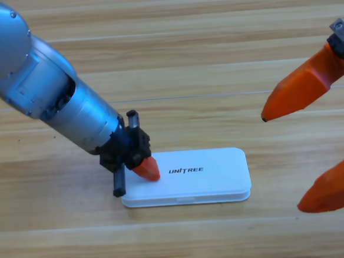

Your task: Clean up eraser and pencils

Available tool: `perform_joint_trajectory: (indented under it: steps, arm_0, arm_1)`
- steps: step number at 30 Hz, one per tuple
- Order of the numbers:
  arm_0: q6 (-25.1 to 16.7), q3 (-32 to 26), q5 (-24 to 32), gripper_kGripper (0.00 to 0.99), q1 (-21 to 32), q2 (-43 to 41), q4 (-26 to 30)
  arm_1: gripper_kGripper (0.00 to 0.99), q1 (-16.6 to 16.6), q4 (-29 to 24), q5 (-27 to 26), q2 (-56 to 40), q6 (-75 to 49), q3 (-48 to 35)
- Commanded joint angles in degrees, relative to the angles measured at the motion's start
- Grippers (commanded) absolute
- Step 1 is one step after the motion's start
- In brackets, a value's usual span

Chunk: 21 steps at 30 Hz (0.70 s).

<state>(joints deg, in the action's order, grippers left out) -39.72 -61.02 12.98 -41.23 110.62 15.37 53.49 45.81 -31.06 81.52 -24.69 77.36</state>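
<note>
The white case [190, 178] is lying lid-up and closed on the wooden table [214, 55]. Its left end is touched by the left gripper [145, 168]; that gripper is closed. The right gripper [292, 156] is held at the right edge, spread wide. No eraser or pencils are seen.

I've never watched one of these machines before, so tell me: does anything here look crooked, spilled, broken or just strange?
Nothing stands out. The white case lies flat and closed on the wooden table, undamaged. The left gripper presses at the case's left end. The right gripper waits at the right edge, wide open. No eraser or pencils are visible.
</note>
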Motion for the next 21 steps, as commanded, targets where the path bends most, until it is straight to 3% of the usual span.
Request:
perform_joint_trajectory:
  steps: [1,3,4,7,8,9,13,16,21]
  arm_0:
    - [-0.1,-0.1,-1.4,0.000,-1.2,0.8,2.6]
    - [0.6,-1.9,-1.6,0.000,-1.2,-1.7,5.9]
    - [0.6,-3.1,-1.6,0.048,-1.2,-3.1,8.1]
    - [1.2,-7.1,-2.3,0.750,-1.2,-8.6,14.7]
    - [1.3,-8.4,-2.3,0.882,-1.3,-11.0,16.9]
    - [1.7,-9.8,-2.3,0.940,-1.7,-13.4,19.0]
    - [5.0,-16.8,-2.2,0.963,-4.7,-21.1,26.0]
    - [10.9,-19.0,-2.3,0.963,-8.9,-24.8,26.1]
    - [14.8,-17.9,-2.2,0.990,-16.9,-29.1,24.8]
  arm_1:
    - [0.969,-1.6,-0.5,-1.2,2.1,0.3,-0.7]
    - [0.969,-1.6,-0.5,-1.3,2.1,0.3,-0.7]
    - [0.969,-1.6,-0.5,-1.3,2.1,0.3,-0.7]
    - [0.969,-1.6,-0.5,-1.4,2.2,0.3,-0.7]
    - [0.969,-1.5,-0.5,-1.5,2.2,0.3,-0.7]
    - [0.969,-1.6,-0.5,-1.6,2.2,0.3,-0.7]
    - [0.969,-1.6,-0.5,-1.6,2.4,0.3,-0.7]
    - [0.969,-1.5,-0.5,-1.6,2.5,0.3,-0.6]
    - [0.969,-1.5,-0.5,-1.6,2.5,0.3,-0.6]
